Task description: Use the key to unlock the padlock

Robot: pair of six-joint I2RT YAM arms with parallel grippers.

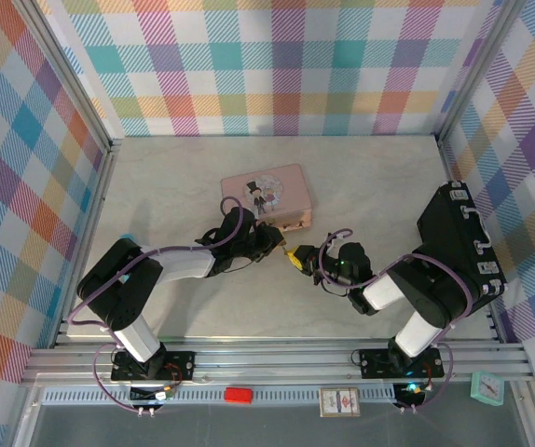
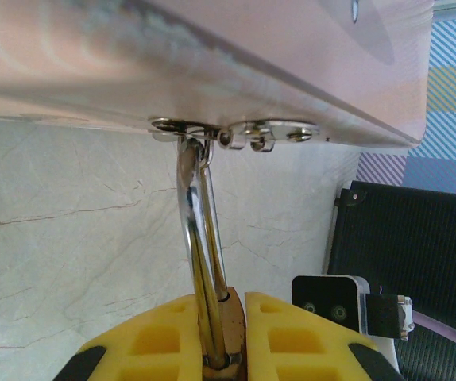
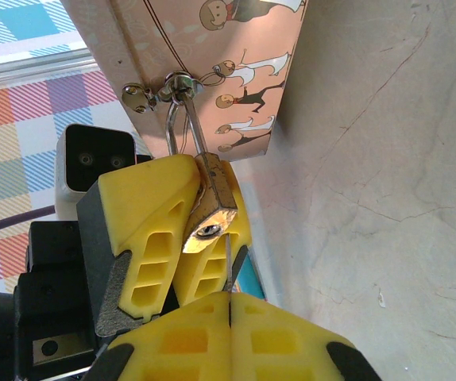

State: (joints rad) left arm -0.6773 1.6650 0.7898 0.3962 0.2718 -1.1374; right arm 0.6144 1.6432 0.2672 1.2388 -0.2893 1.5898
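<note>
Brass-gold padlock (image 3: pixel 212 205) hanging just off the near edge of the pink tin (image 1: pixel 263 191), toward its right end, thin silver shackle (image 2: pixel 199 238) threaded through the tin's clasp (image 2: pixel 236 131). Pinched by the body between the yellow fingers of the left gripper (image 2: pixel 232 317), jaws drawn in close around it, keyhole (image 3: pixel 210 231) turned toward the right arm. Steadying of the lock: done.

Thin grey key (image 3: pixel 228 262) clamped in the right gripper (image 3: pixel 229 305), jaws closed tight on it, blade poking out of the grip and pointing just past the keyhole, to its right. Tip beside the hole, to its right, not yet inside. Fetching of the key also done, lining up not yet, by the look of it.

Both legs of the shackle apparently seated in the body, as seen from the left wrist, so most likely locked as yet.

Left to do, judging from this: line up the key, push it fully home, turn it, see the shackle spring free. Roughly halfway, with the fiddly part ahead. Some risk of the blade slipping off the hole's edge, or twisting in the grip, if pushed off-line.
</note>
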